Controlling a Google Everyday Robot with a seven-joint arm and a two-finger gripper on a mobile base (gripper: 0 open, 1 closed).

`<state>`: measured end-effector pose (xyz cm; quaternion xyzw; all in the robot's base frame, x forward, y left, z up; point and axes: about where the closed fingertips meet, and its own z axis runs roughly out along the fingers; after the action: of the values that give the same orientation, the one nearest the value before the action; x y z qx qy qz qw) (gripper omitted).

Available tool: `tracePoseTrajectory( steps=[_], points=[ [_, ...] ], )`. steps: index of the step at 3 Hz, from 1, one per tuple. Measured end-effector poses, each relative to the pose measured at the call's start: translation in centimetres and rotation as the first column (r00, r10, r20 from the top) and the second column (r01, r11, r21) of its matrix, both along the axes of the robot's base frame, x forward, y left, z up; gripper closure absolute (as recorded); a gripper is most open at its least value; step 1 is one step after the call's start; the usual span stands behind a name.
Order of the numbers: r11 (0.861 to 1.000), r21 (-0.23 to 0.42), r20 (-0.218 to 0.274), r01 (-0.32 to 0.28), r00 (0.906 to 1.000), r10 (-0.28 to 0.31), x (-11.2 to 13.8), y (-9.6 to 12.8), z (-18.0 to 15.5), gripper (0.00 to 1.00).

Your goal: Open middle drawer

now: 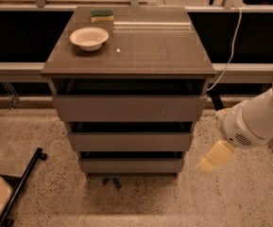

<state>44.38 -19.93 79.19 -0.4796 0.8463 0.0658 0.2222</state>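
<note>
A grey-brown cabinet stands in the middle of the camera view with three handleless drawers stacked one above another. The middle drawer has a flat front of medium height and sits between the taller top drawer and the shorter bottom drawer. All three fronts look pushed in, with dark gaps above them. My gripper, cream-coloured at the end of a white arm, hangs low to the right of the cabinet, level with the bottom drawer and apart from it.
A white bowl and a green-yellow sponge lie on the cabinet top. A white cable hangs at the right. A black wheeled leg lies on the speckled floor at the lower left.
</note>
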Motion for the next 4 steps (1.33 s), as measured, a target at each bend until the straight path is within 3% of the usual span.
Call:
tracePoseTrajectory(
  steps=[1, 2, 3, 4],
  points=[
    [1.000, 0.016, 0.063, 0.026, 0.9977, -0.027, 1.8, 0.0, 0.3, 0.00],
    [0.998, -0.008, 0.008, 0.056, 0.9984, -0.056, 0.7, -0.1, -1.1, 0.00],
    [0.997, 0.024, -0.052, 0.079, 0.9956, -0.078, -0.2, 1.2, -5.7, 0.00],
    [0.989, 0.098, -0.030, 0.108, 0.9940, -0.106, 2.0, 2.4, -11.1, 0.00]
  ],
)
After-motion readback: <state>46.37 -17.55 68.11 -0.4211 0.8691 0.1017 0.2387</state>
